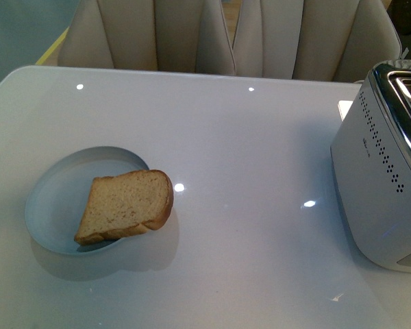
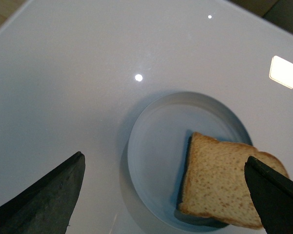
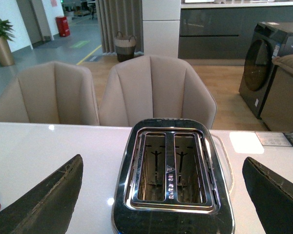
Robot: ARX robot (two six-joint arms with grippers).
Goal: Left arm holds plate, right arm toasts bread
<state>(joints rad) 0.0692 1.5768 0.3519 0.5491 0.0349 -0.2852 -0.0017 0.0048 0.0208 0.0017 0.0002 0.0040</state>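
L gripper spread over round pale-blue plate; R gripper spread too. Grab bare rim, clear of tan bread slice.

Even overhead light; glare spots on table; sharp focus.
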